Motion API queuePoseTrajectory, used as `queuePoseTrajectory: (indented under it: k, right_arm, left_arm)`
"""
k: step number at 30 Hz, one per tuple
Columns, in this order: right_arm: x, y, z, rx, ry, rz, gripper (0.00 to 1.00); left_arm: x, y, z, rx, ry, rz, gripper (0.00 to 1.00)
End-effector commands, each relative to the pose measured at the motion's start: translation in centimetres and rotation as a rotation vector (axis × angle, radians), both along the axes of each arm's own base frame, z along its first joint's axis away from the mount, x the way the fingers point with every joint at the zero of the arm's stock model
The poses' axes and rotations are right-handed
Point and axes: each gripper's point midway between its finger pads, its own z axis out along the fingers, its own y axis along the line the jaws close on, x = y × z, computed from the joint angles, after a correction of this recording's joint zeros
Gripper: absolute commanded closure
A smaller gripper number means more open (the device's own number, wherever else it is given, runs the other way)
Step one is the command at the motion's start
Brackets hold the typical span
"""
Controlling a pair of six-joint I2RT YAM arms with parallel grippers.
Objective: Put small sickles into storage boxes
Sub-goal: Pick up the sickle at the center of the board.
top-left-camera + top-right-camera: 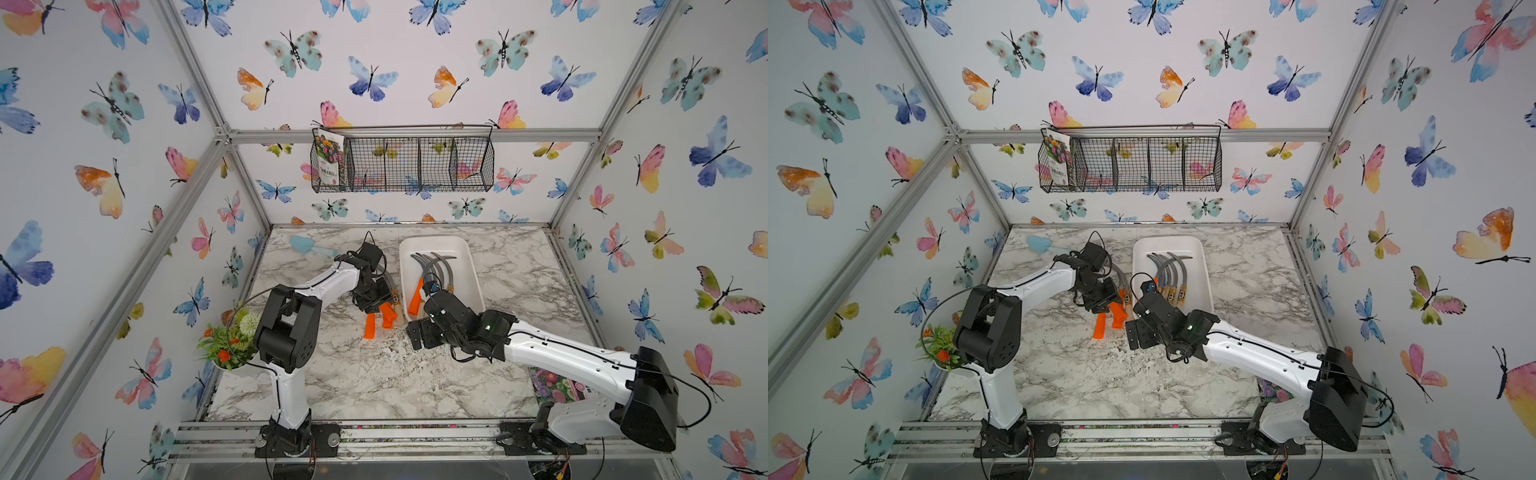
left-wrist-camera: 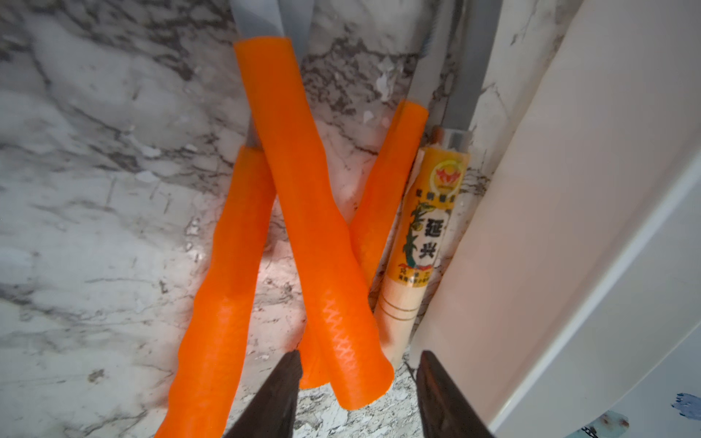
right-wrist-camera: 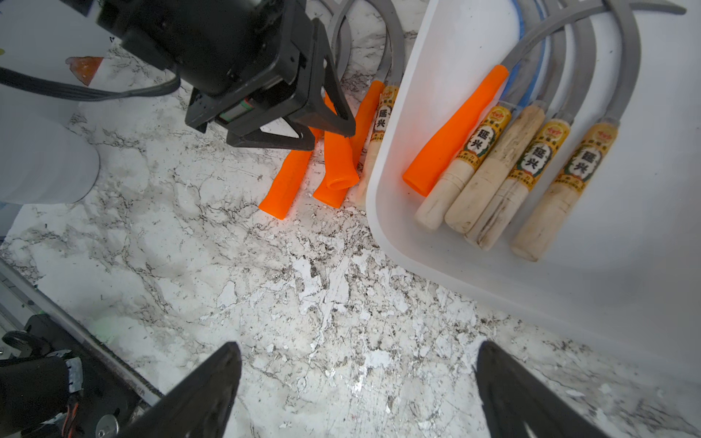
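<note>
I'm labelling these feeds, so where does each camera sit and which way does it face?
Both top views: above the bases, looking down at the table; both arms show.
Left wrist: on left arm, down at orange handles; left pincer shows.
Right wrist: on right arm, toward tray; right pincer shows.
Wrist views share handles, tray.

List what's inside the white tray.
In the white tray: one orange-handled sickle, four wooden-handled sickles, blades overlapping. A blue strip beneath them is mostly covered, unidentifiable.
</note>
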Motion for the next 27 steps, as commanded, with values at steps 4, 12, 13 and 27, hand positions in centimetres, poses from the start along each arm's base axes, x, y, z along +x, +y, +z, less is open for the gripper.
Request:
queuePoseTrajectory:
  k: [4, 12, 13, 27]
  right_arm:
    - [0.7, 0.4, 1.1, -0.003, -0.036, -0.010, 0.02]
    - [0.6, 0.1, 1.0, -0.007, -0.031, -0.021, 0.02]
    - [0.6, 0.1, 1.0, -0.007, -0.031, -0.021, 0.02]
    - [0.6, -0.1, 1.1, -0.004, -0.031, -0.028, 0.02]
  left_arm:
    - [0.4, 0.0, -2.0, 0.004, 0.043, 0.003, 0.51]
    - [0.9, -0.1, -3.9, 0.025, 0.063, -0.003, 0.56]
    - [1.0, -0.1, -4.0, 0.026, 0.062, -0.005, 0.56]
    - [1.5, -0.1, -3.0, 0.037, 0.030, -0.015, 0.82]
